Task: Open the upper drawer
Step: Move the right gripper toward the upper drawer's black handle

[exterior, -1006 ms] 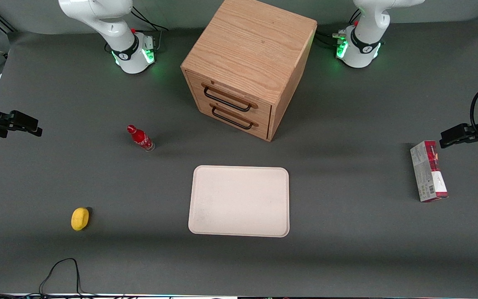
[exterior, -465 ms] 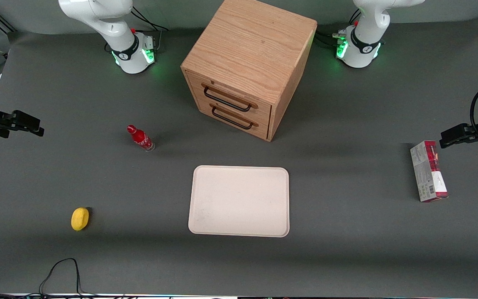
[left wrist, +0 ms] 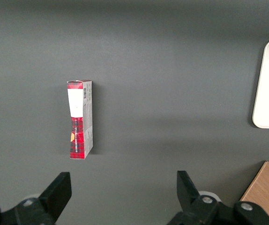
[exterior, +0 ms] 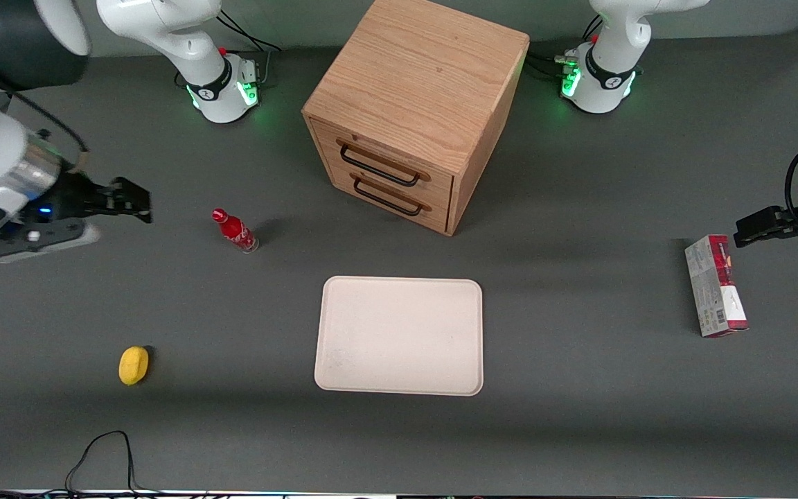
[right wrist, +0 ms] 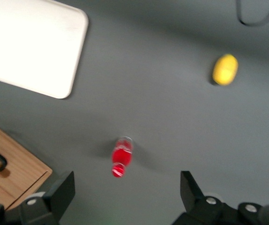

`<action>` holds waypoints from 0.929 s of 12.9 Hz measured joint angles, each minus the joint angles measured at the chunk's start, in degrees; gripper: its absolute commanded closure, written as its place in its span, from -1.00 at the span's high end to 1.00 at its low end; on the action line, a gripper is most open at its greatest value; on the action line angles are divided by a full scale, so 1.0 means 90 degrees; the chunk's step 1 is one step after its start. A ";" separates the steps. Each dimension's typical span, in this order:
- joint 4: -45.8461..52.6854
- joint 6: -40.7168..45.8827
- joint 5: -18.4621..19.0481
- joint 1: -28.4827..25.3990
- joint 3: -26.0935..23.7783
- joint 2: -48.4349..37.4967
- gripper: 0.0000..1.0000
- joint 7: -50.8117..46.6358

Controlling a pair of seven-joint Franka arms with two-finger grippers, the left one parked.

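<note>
A dark grey matte surface [exterior: 579,430] is filling nearly the whole scene, lying under even overhead light that is casting soft shadow bands across it. A paler grey wall [exterior: 288,17] is running along its edge farthest from the front camera. Green light is glowing on the surface there in two spots, and a black cable [exterior: 98,457] is curling at the nearest edge.

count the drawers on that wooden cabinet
2, both shut: the upper drawer and the lower drawer directly beneath it. The end effector, fingers open, hovers toward the working arm's end.
</note>
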State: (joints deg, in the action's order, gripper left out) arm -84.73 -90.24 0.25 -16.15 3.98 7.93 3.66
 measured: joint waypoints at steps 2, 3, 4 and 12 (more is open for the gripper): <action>0.0386 -0.0012 -0.0001 -0.0544 -0.0017 0.0405 1.00 0.0002; 0.0558 -0.0015 -0.0004 -0.0832 -0.0029 0.0609 1.00 0.0002; 0.0688 -0.0021 -0.0020 -0.1122 -0.0043 0.0786 1.00 0.0002; 0.0921 -0.0184 -0.0283 -0.2579 -0.0355 0.1163 1.00 0.0208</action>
State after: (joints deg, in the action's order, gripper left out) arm -76.44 -91.89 -2.29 -39.37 0.79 18.39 5.53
